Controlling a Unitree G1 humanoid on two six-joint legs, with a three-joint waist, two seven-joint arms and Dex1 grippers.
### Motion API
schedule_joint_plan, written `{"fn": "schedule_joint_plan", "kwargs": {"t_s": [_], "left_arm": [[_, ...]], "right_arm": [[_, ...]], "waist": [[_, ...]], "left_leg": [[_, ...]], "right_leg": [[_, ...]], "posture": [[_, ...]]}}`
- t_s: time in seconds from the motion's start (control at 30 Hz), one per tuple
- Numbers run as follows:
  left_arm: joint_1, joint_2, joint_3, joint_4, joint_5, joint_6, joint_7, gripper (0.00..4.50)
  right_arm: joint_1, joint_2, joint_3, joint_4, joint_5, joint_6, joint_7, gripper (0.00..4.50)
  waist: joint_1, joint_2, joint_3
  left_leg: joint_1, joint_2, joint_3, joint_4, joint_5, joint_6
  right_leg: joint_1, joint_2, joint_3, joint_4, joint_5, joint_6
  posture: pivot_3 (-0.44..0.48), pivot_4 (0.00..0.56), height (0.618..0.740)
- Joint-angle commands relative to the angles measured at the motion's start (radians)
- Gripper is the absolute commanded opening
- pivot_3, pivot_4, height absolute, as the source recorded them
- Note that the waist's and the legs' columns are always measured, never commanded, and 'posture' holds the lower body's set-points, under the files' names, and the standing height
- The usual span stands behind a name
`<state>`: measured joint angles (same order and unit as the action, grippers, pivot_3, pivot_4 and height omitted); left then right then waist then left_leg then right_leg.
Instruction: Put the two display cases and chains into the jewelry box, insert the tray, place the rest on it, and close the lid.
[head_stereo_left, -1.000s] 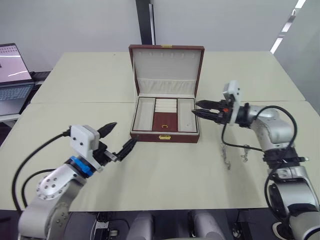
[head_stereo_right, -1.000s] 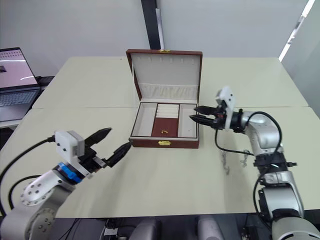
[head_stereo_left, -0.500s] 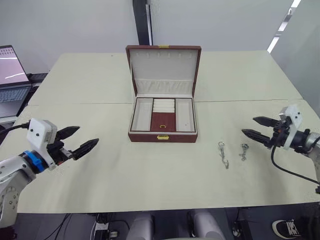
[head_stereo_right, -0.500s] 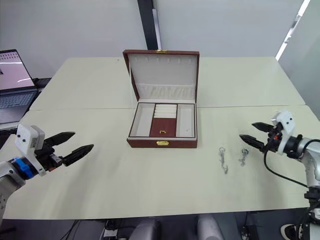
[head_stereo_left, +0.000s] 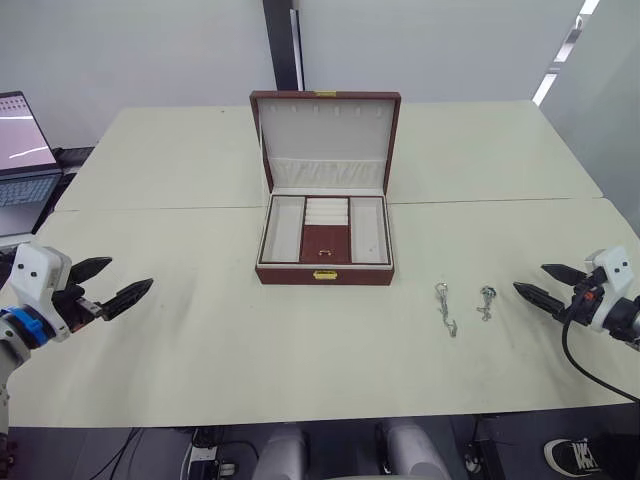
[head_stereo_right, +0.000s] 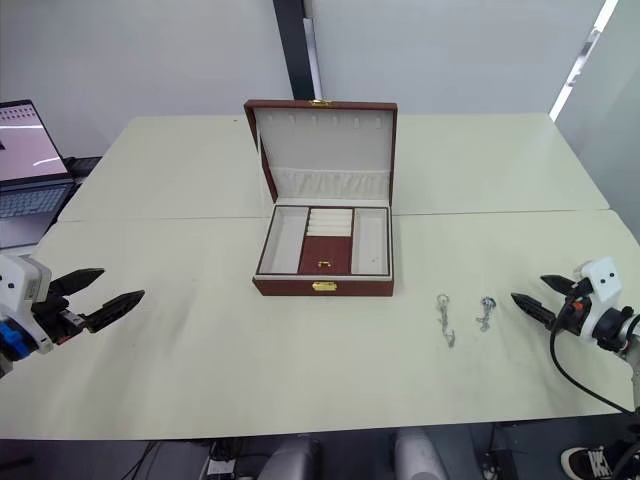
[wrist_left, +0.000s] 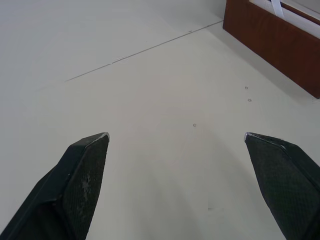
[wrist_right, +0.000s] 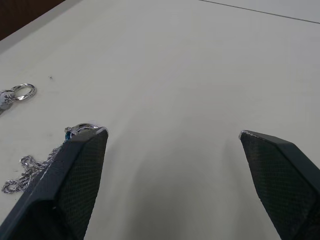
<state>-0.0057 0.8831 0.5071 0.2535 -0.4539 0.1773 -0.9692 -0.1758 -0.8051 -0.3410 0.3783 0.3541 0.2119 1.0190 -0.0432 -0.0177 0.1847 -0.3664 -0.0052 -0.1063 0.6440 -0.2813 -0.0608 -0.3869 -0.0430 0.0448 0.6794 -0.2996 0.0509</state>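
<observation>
The jewelry box (head_stereo_left: 325, 274) stands mid-table with its lid (head_stereo_left: 325, 135) upright and open. The tray (head_stereo_left: 325, 243) sits inside it, cream sections either side of a brown middle with a gold handle. Two chains (head_stereo_left: 445, 308) (head_stereo_left: 487, 302) lie on the table right of the box, and their rings (wrist_right: 22, 91) also appear in the right wrist view. The display cases are out of view. My left gripper (head_stereo_left: 130, 273) hovers open and empty far left of the box. Right of the chains, my right gripper (head_stereo_left: 529, 277) is open and empty.
A laptop (head_stereo_left: 18, 150) sits beyond the table's left edge. A dark pole (head_stereo_left: 283, 45) rises behind the box. A seam (head_stereo_left: 150, 209) runs across the table behind the box's base. The box's front corner (wrist_left: 280, 40) shows in the left wrist view.
Both grippers have drawn back from the box, the left toward the left edge, the right from the box's right section past the chains to the right edge. The left stayed open, and the right opened wider.
</observation>
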Motion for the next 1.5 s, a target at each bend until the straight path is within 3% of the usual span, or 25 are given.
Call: {"fn": "schedule_joint_plan", "kwargs": {"t_s": [0.03,0.6,0.8,1.2,1.5], "left_arm": [[-0.002,-0.007,0.011,0.009,0.011,-0.034,0.004,4.50],[0.006,-0.037,0.014,0.015,0.018,-0.066,0.007,4.50],[0.008,-0.056,-0.012,-0.034,0.015,-0.067,-0.005,4.50],[0.052,-0.163,-0.269,-0.488,-0.041,0.063,-0.029,4.50],[-0.055,-0.243,-0.491,-0.571,-0.017,0.036,-0.091,4.50]], "right_arm": [[-0.001,-0.006,-0.026,-0.012,0.012,-0.022,-0.010,4.47],[-0.004,-0.013,-0.020,-0.006,0.016,-0.022,-0.008,4.47],[0.020,0.028,-0.059,-0.114,0.087,0.060,-0.058,4.47],[0.174,0.139,-0.062,-0.516,0.158,0.243,-0.279,4.47],[0.263,0.272,-0.022,-0.699,0.108,0.287,-0.492,4.47]], "waist": [[-0.001,0.000,0.000],[0.001,0.000,0.000],[0.001,0.000,0.000],[0.011,0.000,0.000],[0.012,0.000,0.000]], "left_leg": [[0.000,0.000,0.000,0.000,0.000,0.000],[0.000,0.000,-0.001,0.000,0.000,0.000],[0.000,0.000,-0.001,0.000,0.000,0.000],[-0.001,-0.001,-0.001,0.001,0.000,0.000],[0.000,-0.001,-0.001,0.001,0.000,0.000]], "right_leg": [[0.000,0.000,0.000,0.000,0.000,0.000],[0.000,0.000,0.000,0.000,0.000,0.000],[0.000,0.000,0.000,0.000,0.000,0.000],[0.001,-0.002,0.000,0.000,0.000,0.000],[0.001,0.000,0.000,0.000,0.000,0.000]], "posture": [[0.000,0.150,0.740],[0.000,0.150,0.740],[0.000,0.150,0.740],[0.000,0.150,0.740],[0.000,0.150,0.740]]}}
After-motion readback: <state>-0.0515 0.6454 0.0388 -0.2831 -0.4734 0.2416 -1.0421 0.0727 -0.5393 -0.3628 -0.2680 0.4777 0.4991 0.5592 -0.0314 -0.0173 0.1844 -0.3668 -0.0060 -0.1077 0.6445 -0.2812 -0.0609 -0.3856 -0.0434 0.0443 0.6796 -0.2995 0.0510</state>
